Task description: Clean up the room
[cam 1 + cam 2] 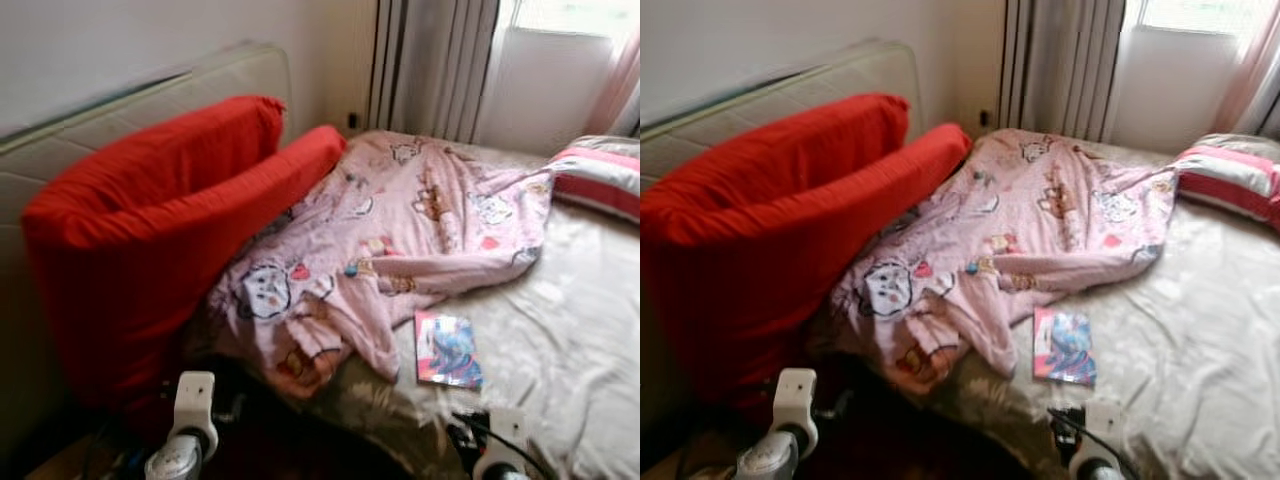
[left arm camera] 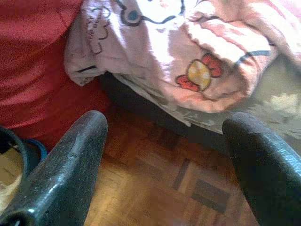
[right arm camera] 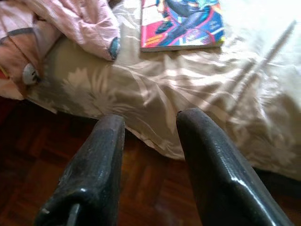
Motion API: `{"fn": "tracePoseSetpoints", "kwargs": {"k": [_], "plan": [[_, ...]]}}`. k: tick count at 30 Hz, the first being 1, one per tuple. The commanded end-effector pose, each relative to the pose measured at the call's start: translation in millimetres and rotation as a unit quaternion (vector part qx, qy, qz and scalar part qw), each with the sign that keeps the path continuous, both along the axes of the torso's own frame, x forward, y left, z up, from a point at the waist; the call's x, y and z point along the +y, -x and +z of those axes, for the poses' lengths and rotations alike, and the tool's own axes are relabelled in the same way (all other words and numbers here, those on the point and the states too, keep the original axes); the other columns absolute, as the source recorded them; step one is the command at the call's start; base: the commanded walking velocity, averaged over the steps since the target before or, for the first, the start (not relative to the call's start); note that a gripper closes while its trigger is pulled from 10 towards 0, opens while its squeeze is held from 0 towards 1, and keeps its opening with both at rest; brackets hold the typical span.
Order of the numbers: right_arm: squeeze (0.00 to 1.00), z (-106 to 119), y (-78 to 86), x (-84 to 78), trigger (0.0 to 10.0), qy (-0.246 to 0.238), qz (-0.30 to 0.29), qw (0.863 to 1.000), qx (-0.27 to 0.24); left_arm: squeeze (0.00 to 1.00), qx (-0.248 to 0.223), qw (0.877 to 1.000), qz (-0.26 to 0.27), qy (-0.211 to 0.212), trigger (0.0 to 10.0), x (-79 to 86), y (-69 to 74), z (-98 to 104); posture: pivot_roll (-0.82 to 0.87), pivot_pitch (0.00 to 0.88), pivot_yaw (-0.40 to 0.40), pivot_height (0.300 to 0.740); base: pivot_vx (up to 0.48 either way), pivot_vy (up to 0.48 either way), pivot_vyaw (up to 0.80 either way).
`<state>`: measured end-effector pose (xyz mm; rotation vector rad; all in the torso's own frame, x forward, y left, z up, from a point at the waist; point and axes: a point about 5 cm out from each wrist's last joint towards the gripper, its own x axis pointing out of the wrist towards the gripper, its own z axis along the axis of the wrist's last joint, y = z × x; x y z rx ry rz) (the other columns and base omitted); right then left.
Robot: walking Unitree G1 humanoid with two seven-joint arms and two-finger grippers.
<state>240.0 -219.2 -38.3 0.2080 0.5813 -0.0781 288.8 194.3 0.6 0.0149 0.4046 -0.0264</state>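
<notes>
I'm looking down at a bed [image 1: 580, 340] with a beige satin sheet, wrinkled, its near edge running toward me. A pink cartoon-print blanket [image 1: 400, 230] is bunched across the head half of the bed, one corner spilling over the near edge toward the floor. A comic book [image 1: 447, 349] lies flat on the bare sheet just beside the blanket's lower fold, near the bed's near edge. A big red cushion [image 1: 150, 240] leans against the padded headboard [image 1: 150, 105] at the bed's left end, touching the blanket. A striped pink pillow [image 1: 600, 175] sits at the far right corner. Grey curtains [image 1: 430, 65] and a bright window [image 1: 570, 20] are behind the bed. Dark parquet floor [image 2: 160, 183] below.

Left gripper [image 2: 164, 160] hangs low over the floor by the blanket's hanging corner, fingers spread wide, nothing between them. Right gripper [image 3: 150, 155] sits over the floor at the bed's near edge, pointing at the comic book, fingers apart with a narrower gap, holding nothing.
</notes>
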Motion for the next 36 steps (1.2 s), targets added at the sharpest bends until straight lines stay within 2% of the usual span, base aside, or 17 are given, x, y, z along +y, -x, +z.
{"fn": "tracePoseSetpoints", "kwargs": {"k": [1, 32, 36], "plan": [[0.0, -1.2, 2.3, -1.2, 10.0, -0.004, -0.011, 1.0, -0.001, 0.0, -0.001, 1.0, -0.002, -0.002, 10.0, 1.9, -0.3, 0.8, 0.0, 0.059, 0.027, 0.74, 0.0, 0.0, 0.0], [0.0, 0.6, 0.8, -1.7, 10.0, -0.015, -0.022, 1.0, -0.013, 0.0, 0.01, 1.0, 0.001, 0.003, 10.0, 4.6, 2.3, -2.2, 0.01, 0.072, 0.022, 0.74, 0.0, 0.0, -0.03], [0.0, 0.8, 0.7, -1.9, 10.0, -0.017, -0.024, 0.999, -0.014, 0.0, 0.009, 1.0, 0.0, 0.002, 10.0, 5.1, 2.3, -2.0, 0.01, 0.074, 0.022, 0.74, 0.247, 0.0, 0.0]]}}
